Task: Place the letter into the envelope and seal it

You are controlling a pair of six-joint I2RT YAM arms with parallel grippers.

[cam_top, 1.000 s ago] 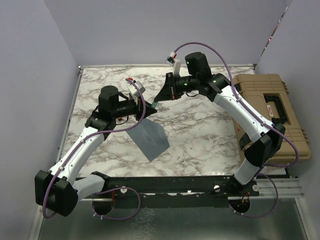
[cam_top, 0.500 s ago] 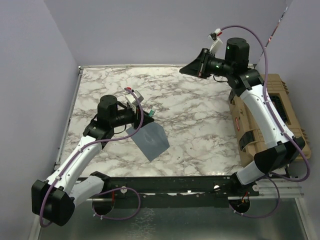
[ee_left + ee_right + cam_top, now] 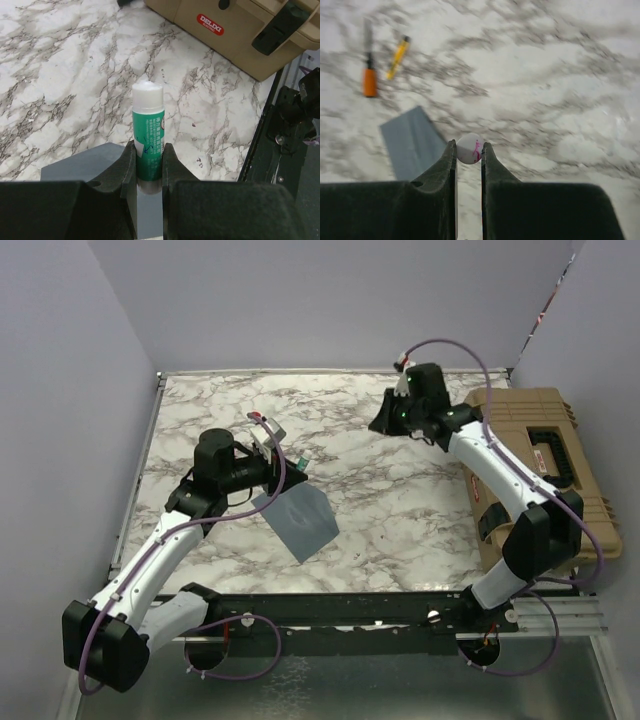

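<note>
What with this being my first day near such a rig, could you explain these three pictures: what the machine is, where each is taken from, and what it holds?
These are two robot arms bolted to a marbled table. The wide picture comes from a fixed camera above and behind them; the other two come from cameras on each wrist, looking past its own fingers. On the table lies a grey-blue envelope; a tan case sits at its right edge. The left gripper pinches an uncapped green glue stick; the right gripper pinches a small white round piece, perhaps its cap.
</note>
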